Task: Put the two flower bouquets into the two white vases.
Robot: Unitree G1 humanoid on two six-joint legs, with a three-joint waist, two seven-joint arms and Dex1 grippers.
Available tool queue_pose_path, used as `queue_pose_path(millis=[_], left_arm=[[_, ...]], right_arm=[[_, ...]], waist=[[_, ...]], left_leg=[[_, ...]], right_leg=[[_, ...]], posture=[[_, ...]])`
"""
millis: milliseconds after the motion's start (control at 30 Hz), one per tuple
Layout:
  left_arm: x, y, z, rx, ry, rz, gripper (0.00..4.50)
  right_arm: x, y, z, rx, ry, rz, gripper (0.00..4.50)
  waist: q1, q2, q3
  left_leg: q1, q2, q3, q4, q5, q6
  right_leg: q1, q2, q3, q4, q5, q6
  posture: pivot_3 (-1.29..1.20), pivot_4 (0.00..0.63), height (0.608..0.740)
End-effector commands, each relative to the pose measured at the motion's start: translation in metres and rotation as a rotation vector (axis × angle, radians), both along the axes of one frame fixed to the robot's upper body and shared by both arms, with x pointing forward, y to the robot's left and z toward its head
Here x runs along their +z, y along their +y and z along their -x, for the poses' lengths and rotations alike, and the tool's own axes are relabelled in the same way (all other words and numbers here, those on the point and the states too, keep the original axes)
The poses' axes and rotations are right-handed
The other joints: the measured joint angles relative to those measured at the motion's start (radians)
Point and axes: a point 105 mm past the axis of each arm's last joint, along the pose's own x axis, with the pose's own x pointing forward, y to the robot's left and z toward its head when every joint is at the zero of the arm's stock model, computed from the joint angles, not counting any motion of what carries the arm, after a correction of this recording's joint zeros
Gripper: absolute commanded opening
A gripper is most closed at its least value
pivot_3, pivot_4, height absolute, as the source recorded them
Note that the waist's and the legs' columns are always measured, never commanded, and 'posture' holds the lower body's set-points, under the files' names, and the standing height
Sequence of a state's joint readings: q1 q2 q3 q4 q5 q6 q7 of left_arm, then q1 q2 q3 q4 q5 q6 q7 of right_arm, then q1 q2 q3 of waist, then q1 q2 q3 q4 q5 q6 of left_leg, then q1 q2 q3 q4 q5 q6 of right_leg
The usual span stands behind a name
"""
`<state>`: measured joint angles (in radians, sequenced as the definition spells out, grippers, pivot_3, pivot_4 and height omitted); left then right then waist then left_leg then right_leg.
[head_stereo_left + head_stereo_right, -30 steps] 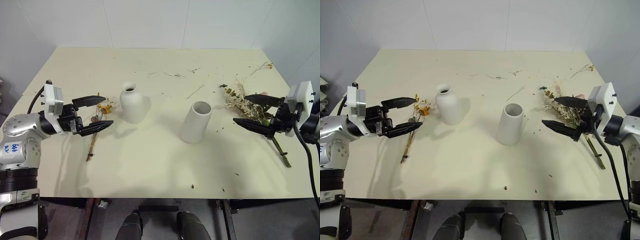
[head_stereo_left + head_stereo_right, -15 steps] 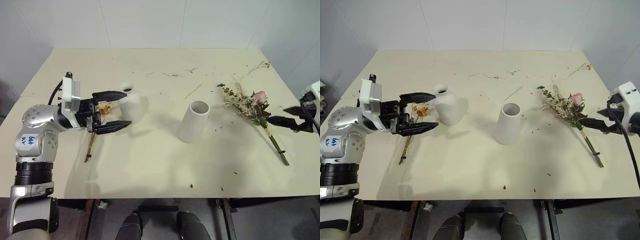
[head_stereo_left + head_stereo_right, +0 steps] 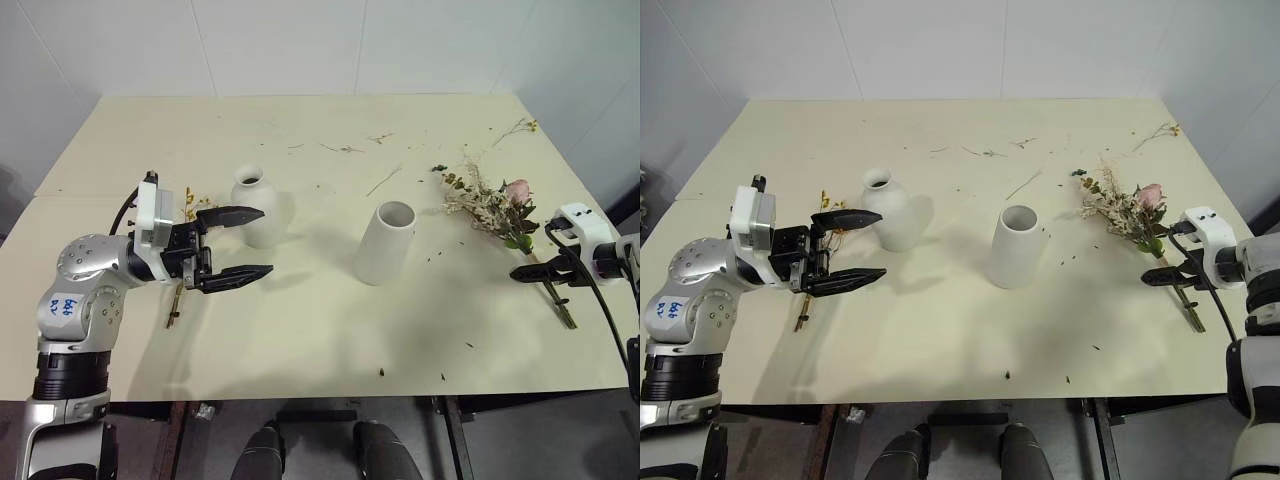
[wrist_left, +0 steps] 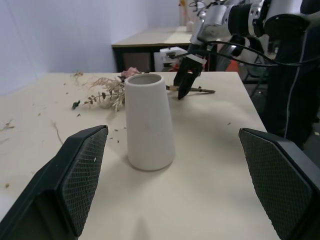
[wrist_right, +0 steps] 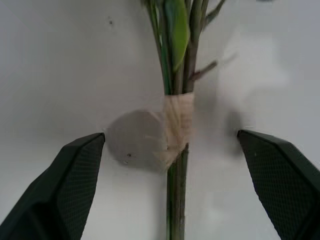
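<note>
Right gripper, jaws wide, straddles taped stems of pink-rose bouquet (untouched), right of tall white cylinder vase.

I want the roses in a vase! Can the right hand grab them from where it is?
Probably yes. The right hand is open right above the roses' stems, one finger on each side of the taped part, and nothing else lies between.

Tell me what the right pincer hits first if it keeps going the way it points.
Likely the taped stems of the rose bouquet lying on the table: the open right pincer straddles them.
</note>
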<state>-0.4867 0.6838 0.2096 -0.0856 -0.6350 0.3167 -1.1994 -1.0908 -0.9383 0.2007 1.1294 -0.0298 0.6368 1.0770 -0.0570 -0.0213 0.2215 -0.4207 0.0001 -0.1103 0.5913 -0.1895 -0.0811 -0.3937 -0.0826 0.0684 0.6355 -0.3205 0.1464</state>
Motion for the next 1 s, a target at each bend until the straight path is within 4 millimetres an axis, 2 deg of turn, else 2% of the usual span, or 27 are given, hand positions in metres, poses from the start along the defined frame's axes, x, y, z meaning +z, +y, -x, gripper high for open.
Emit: queue_pose_path(millis=[33,167,500,633,733,800,867,933,1000], left_arm=[[0.016,0.006,0.011,0.022,-0.063,0.003,4.48],[0.019,0.01,0.014,0.043,-0.07,-0.006,4.5],[0.022,0.012,0.009,0.05,-0.08,-0.008,4.5],[0.025,0.011,0.001,0.047,-0.083,-0.001,4.5],[0.027,0.013,-0.01,0.057,-0.087,0.006,4.5],[0.026,0.013,-0.017,0.055,-0.083,0.011,4.5],[0.027,0.012,-0.022,0.049,-0.084,0.019,4.5],[0.029,0.011,-0.028,0.049,-0.087,0.03,4.5],[0.03,0.011,-0.032,0.051,-0.089,0.036,4.5]], right_arm=[[-0.006,0.0,-0.003,0.015,0.011,0.042,4.5],[-0.01,0.003,-0.008,0.02,-0.01,0.053,3.54],[0.011,0.011,-0.016,0.052,-0.138,-0.058,0.1],[0.022,0.017,-0.019,0.09,-0.222,-0.124,0.02],[0.06,0.028,-0.035,0.182,-0.483,-0.029,0.02],[0.111,0.058,-0.042,0.233,-0.796,-0.115,0.02],[0.154,0.089,-0.03,0.266,-1.064,-0.202,0.02],[0.175,0.113,-0.015,0.282,-1.208,-0.262,0.02],[0.187,0.127,-0.005,0.286,-1.28,-0.321,0.02]], waist=[[0.0,0.0,0.0],[-0.002,-0.002,-0.001],[-0.001,-0.002,-0.001],[0.0,-0.002,-0.001],[0.0,-0.002,-0.001],[-0.002,-0.001,0.0],[-0.009,0.0,0.0],[-0.009,0.0,0.0],[-0.002,0.0,0.0]], left_leg=[[0.0,0.0,0.0,0.0,0.0,0.0],[0.001,0.0,0.0,0.001,0.0,0.0],[0.002,0.0,0.0,0.003,0.002,0.0],[0.001,0.0,0.0,0.002,0.002,0.0],[0.001,0.0,0.0,0.001,0.002,0.0],[0.001,0.0,0.001,0.001,0.002,0.0],[0.001,0.0,0.002,0.0,0.002,0.0],[0.001,0.001,0.002,0.0,0.002,0.0],[0.001,0.001,0.001,0.0,0.002,0.0]], right_leg=[[0.0,0.0,0.0,0.0,0.0,0.0],[0.002,0.0,0.0,0.0,0.001,0.001],[0.003,0.001,0.001,0.0,0.004,0.001],[0.002,0.001,0.002,0.0,0.004,0.001],[0.001,0.001,0.002,0.0,0.003,0.001],[0.001,0.001,0.003,0.0,0.004,0.001],[0.0,0.002,0.005,0.001,0.003,0.002],[-0.001,0.002,0.005,0.004,0.003,0.002],[-0.002,0.002,0.005,0.004,0.003,0.002]], posture=[[0.0,0.15,0.74],[0.0,0.15,0.74],[0.0,0.15,0.74],[0.0,0.15,0.74],[0.0,0.15,0.74],[0.0,0.15,0.74],[0.0,0.15,0.74],[0.0,0.15,0.74],[0.0,0.15,0.74]])
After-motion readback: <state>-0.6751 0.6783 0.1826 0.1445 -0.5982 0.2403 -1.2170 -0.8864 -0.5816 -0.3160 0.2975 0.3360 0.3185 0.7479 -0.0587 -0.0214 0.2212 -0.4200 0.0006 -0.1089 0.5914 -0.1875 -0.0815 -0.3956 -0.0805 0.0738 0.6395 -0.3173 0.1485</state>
